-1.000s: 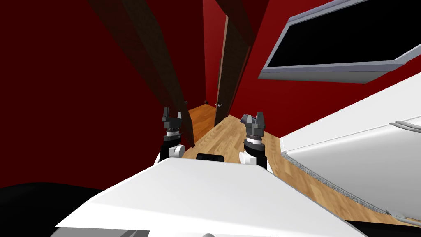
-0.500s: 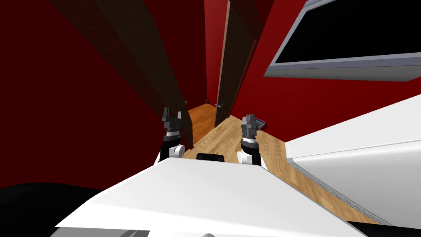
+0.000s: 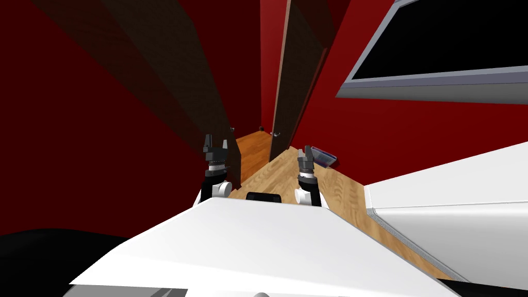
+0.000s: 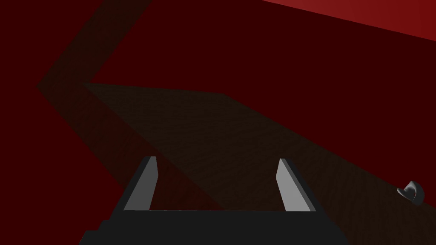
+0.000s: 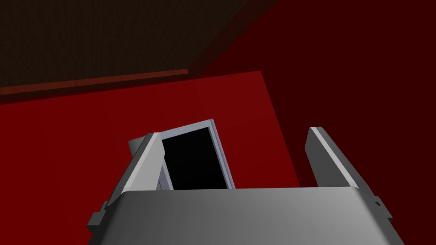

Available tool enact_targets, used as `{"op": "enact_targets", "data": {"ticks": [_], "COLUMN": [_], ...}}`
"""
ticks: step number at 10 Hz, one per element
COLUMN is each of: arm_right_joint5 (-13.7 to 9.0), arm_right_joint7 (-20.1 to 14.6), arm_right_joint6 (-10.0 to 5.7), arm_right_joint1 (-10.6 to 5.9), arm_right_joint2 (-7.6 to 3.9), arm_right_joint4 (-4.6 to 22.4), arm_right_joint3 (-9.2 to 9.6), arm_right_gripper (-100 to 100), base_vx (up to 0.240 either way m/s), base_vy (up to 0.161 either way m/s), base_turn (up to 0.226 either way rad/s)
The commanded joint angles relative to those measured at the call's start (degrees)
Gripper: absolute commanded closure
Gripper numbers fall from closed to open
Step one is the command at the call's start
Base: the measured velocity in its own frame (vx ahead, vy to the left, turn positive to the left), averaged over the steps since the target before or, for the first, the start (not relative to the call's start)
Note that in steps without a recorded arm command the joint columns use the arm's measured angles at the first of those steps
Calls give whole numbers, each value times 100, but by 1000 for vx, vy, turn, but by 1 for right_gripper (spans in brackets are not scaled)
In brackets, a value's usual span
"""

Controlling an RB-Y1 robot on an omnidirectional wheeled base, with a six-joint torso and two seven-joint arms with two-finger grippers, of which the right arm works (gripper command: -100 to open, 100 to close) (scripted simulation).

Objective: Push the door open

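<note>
A: What just changed?

B: My right claw (image 3: 305, 152) turned and pulled in toward the middle. Its fingers are apart and hold nothing. My left claw (image 3: 215, 140) stayed put, wide open and empty too. My whole look swung left. So the big white bed (image 3: 454, 206) at 3 o'clock and the grey-framed window with black glass (image 3: 423, 93) at 2 o'clock slid to the right.

A: Where is the door?

B: The tall dark brown door (image 3: 188, 82) is at 11 o'clock, right by my left claw. Its small grey handle (image 4: 411, 193) sits off to one side of the fingers. I think I am lining up to push. Nothing looks pushed yet.

A: What is hard to see?

B: I cannot tell if the left claw touches the door. The door's top is cut off. A small blue-grey thing (image 3: 324, 154) on the light wooden floor (image 3: 278, 178) is too small to name. A second dark brown door (image 3: 291, 87) at 12 o'clock stands partly open.
</note>
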Motion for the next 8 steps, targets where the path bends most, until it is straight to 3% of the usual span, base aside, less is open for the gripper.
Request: {"op": "enact_targets", "data": {"ticks": [1, 8], "arm_right_joint5": [-4, 5], "arm_right_joint7": [-29, -129], "arm_right_joint6": [-17, -130], "arm_right_joint1": [-70, -426], "arm_right_joint2": [-30, -113], "arm_right_joint4": [170, 1072], "arm_right_joint3": [15, 141], "arm_right_gripper": [-100, -100], "base_vx": [91, 105], "base_vy": [-50, -83], "base_turn": [46, 75]}}
